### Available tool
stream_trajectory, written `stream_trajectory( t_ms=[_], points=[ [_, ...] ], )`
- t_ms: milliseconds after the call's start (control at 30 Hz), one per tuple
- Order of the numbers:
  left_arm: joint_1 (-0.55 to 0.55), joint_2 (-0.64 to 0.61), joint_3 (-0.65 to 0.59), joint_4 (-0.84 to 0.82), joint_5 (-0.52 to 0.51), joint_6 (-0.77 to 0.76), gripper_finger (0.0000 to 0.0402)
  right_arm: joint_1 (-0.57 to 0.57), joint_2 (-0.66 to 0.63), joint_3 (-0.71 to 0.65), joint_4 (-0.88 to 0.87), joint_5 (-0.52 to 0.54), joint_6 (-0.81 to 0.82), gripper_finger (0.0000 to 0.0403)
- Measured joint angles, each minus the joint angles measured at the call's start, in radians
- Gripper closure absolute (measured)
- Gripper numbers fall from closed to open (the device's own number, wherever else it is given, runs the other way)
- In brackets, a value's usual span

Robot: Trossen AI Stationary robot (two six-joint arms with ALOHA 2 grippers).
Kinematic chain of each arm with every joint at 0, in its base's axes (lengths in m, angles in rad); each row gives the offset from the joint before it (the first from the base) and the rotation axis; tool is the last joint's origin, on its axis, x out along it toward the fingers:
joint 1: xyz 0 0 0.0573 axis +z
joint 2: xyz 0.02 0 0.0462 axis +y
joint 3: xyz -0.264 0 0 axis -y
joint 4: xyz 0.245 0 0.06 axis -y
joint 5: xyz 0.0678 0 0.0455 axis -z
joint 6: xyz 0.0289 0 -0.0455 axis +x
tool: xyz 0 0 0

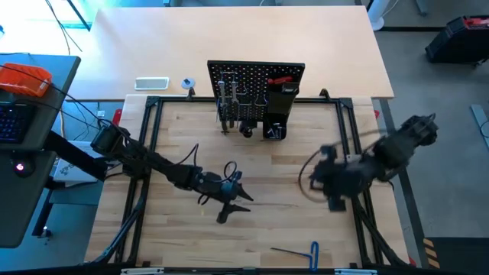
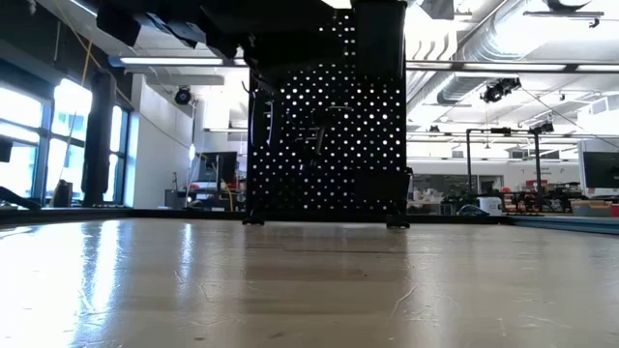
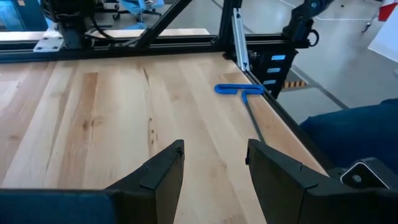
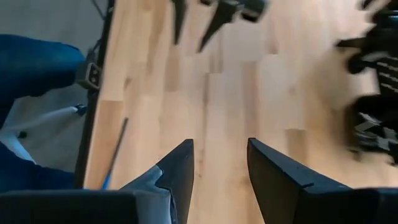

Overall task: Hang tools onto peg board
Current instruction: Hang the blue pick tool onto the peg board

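A blue-handled hex key (image 1: 304, 249) lies at six o'clock on the bench (image 1: 252, 160) — light, stiff, likely slippery (best gripped at its handle) — both arms' fingers (image 3: 163, 169) part-open, empty.

Pale wood-grain table (image 1: 267, 221) with a soft sheen — matt black perforated peg board (image 1: 256, 74), blue-handled hex key (image 1: 304, 250).

One peg board (image 1: 256, 84); one blue-handled hex key (image 1: 312, 249); two end effectors, left (image 1: 233, 200), right (image 1: 330, 183)
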Motion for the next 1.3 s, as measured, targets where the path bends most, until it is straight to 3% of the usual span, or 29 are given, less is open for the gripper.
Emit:
stream_trajectory(
  t_ms=[400,600,833,967,1100,1300],
  points=[
    [-0.036,0.006,0.0,0.0,0.0,0.001,0.0232,0.234,0.002,-0.547,0.608,0.059,0.229,0.0261],
    [-0.027,0.008,0.0,-0.005,-0.001,0.001,0.0232,0.294,0.002,-0.727,0.812,0.183,0.336,0.0261],
    [-0.021,0.008,-0.001,-0.052,0.0,-0.007,0.0232,0.279,0.002,-0.87,1.061,0.466,0.237,0.0261],
    [-0.017,0.008,-0.001,-0.072,0.0,0.021,0.0232,0.239,0.002,-0.907,1.092,0.588,0.242,0.0261],
    [-0.016,0.009,-0.001,-0.084,0.0,0.026,0.0232,0.189,0.002,-0.933,1.09,0.652,0.354,0.0261],
    [-0.016,0.01,-0.001,-0.082,0.0,0.026,0.0232,0.112,0.002,-0.948,1.09,0.656,0.552,0.0261]
  ],
)
